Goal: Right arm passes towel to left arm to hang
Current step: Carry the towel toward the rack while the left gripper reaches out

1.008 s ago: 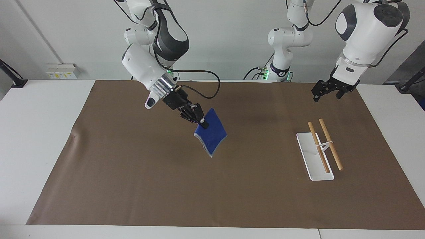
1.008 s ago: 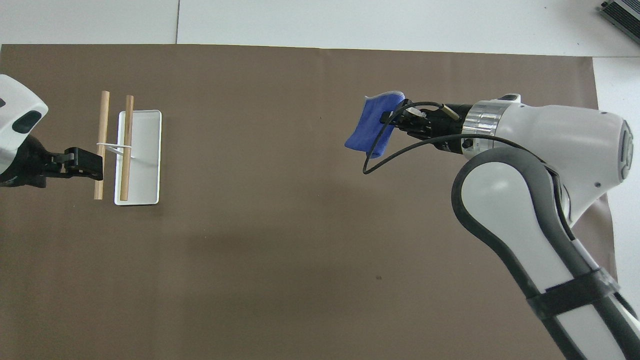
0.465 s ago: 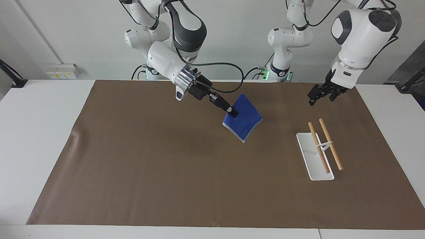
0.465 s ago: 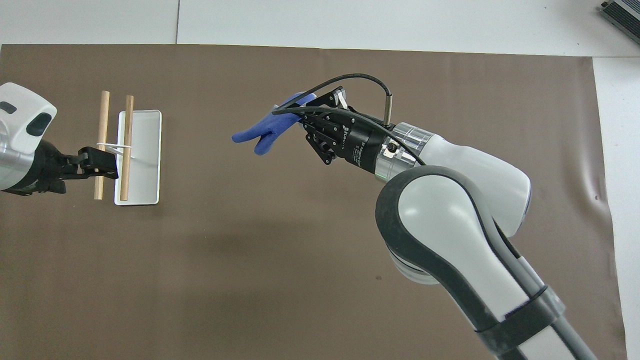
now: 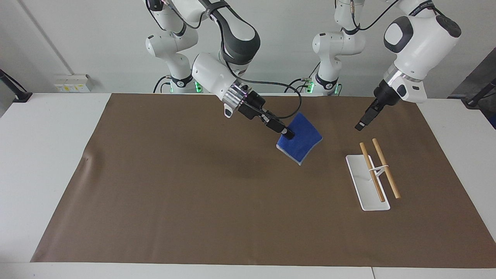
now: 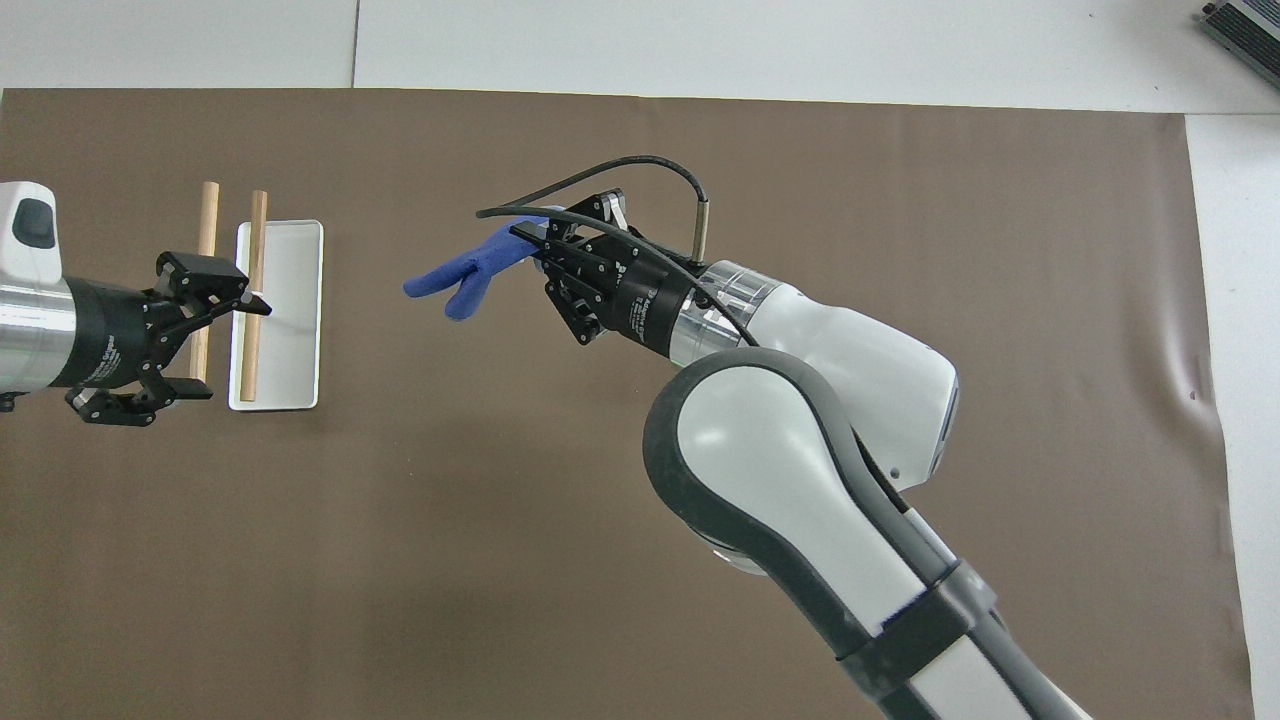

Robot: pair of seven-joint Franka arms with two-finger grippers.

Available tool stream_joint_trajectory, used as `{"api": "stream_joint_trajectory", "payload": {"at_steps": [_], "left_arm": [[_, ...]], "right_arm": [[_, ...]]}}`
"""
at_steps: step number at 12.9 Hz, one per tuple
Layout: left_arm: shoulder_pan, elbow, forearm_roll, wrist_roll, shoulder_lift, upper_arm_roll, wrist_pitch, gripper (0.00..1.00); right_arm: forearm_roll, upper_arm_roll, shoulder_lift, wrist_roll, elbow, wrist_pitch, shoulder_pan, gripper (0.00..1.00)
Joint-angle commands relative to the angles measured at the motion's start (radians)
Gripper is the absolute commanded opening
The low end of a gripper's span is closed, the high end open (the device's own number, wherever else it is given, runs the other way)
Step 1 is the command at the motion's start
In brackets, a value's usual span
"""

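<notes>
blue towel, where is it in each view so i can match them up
Facing view: the towel hangs in the air above the brown mat, pinched by the right gripper, toward the rack.
Overhead view: the towel juts edge-on from the right gripper, mid-picture.
Shared landmark: the white rack with two wooden bars.

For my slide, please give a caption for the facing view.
Right gripper holds the blue towel in the air; open left gripper waits above the rack.
</notes>
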Motion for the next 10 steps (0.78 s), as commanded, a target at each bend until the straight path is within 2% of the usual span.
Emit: {"api": "stream_joint_trajectory", "payload": {"at_steps": [1, 5, 10], "left_arm": [[-0.011, -0.058, -0.056, -0.165, -0.034, -0.005, 0.09, 1.0], [-0.008, -0.143, -0.065, -0.424, -0.052, -0.098, 0.275, 1.0], [-0.009, -0.147, -0.067, -0.533, -0.034, -0.172, 0.415, 1.0]], "right_arm": [[0.102, -0.001, 0.023, 0.003, 0.033, 0.009, 0.006, 0.0], [0.168, -0.001, 0.038, 0.005, 0.04, 0.096, 0.059, 0.0], [0.156, -0.001, 0.038, -0.007, 0.042, 0.104, 0.076, 0.0]]}}
